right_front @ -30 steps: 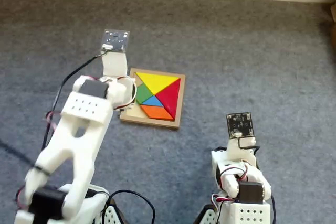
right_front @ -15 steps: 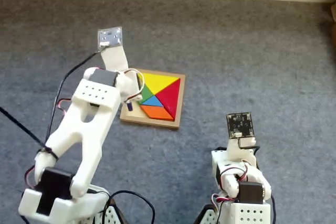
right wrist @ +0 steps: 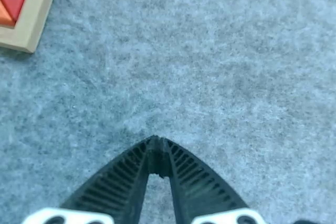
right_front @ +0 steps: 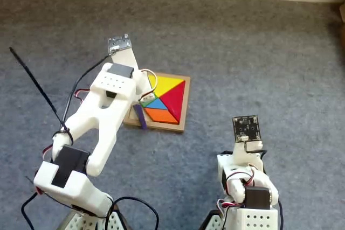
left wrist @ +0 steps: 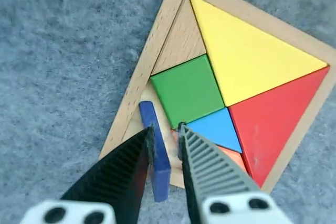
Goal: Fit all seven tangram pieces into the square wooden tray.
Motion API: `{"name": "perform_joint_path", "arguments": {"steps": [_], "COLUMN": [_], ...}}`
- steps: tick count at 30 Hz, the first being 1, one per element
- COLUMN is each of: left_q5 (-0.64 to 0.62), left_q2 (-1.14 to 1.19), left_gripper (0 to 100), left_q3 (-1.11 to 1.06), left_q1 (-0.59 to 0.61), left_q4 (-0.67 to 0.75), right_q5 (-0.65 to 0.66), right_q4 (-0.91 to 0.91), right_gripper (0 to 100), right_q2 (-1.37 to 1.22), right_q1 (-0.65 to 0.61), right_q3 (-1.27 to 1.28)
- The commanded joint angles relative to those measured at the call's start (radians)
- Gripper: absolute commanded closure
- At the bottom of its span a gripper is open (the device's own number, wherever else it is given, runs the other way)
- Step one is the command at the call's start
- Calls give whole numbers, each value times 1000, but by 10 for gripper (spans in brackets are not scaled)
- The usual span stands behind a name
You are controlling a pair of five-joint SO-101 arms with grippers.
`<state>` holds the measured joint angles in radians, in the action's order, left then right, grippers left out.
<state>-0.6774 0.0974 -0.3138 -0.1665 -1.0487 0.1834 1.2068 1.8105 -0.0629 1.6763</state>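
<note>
**Lowered: left arm now low over the square wooden tray**

Since a second ago the left arm has come down lower over the tray's left part. The dark blue piece now shows at the tray's near left corner. The right arm has not moved.

Grey carpet covers the table, and a thin black cable runs off to the left of the left arm. From above, that arm hides the tray's left part.

The tray holds a yellow triangle, a red triangle, a green square and a light blue triangle. An orange piece sits partly behind a finger. A plain wooden triangle lies beside the yellow and green.

The dark blue piece stands on its edge at the rim, just beside the green square, in the slot there. The left gripper hangs over it with its jaws a narrow gap apart. The piece lies against one finger, with a sliver of space to the other.

The right gripper sits over carpet, well apart from the tray, its jaws pressed together on nothing.
</note>
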Motion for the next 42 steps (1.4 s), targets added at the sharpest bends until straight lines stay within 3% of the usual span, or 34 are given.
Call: {"name": "perform_joint_path", "arguments": {"steps": [1, 14, 22, 39, 42], "left_q5": [-9, -2, 58, 64, -2], "left_q2": [-8, -7, 1, -5, 1], "left_gripper": [902, 902, 902, 903, 937], "left_q3": [58, 16, 10, 10, 51], "left_q1": [-13, -8, 102, 24, 24], "left_q4": [-11, -120, -157, -141, -141], "right_q5": [0, 0, 0, 0, 0], "right_q4": [8, 8, 8, 8, 8], "right_gripper": [982, 982, 982, 982, 982], "right_q2": [-13, -13, -13, -13, -13], "right_q1": [12, 12, 12, 12, 12], "right_q3": [143, 143, 143, 143, 143]}}
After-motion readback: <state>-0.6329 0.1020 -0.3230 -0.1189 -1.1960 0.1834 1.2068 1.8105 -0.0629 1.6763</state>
